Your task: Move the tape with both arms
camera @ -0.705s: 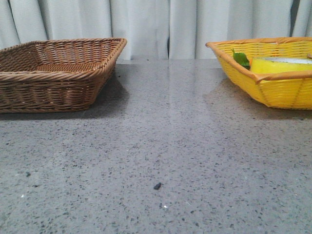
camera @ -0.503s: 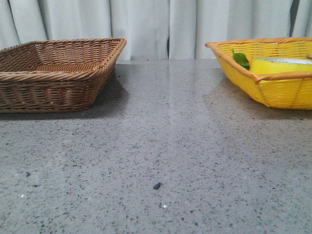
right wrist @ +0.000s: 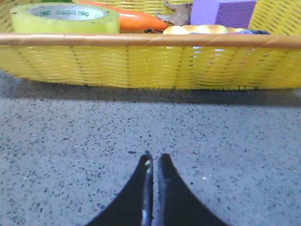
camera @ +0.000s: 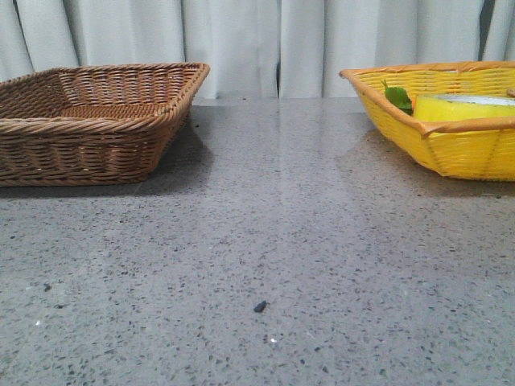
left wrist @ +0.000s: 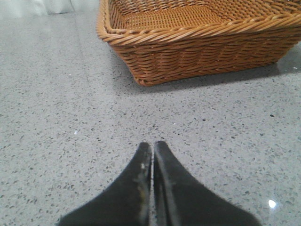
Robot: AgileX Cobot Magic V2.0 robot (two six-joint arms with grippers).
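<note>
The tape (right wrist: 66,19), a glossy yellow roll with a white core and green print, lies flat inside the yellow basket (right wrist: 150,63); in the front view the tape (camera: 463,107) shows just above the yellow basket's (camera: 451,149) near rim at the far right. My right gripper (right wrist: 153,157) is shut and empty over the grey table, short of that basket. Over bare table, my left gripper (left wrist: 152,146) is shut and empty, a little way from the brown wicker basket (left wrist: 197,47). Neither gripper appears in the front view.
The brown wicker basket (camera: 96,121) stands at the far left with nothing visible inside. An orange carrot (right wrist: 141,21), a purple block (right wrist: 225,12) and other small items share the yellow basket. Green leaves (camera: 397,97) poke above its rim. White curtains hang behind.
</note>
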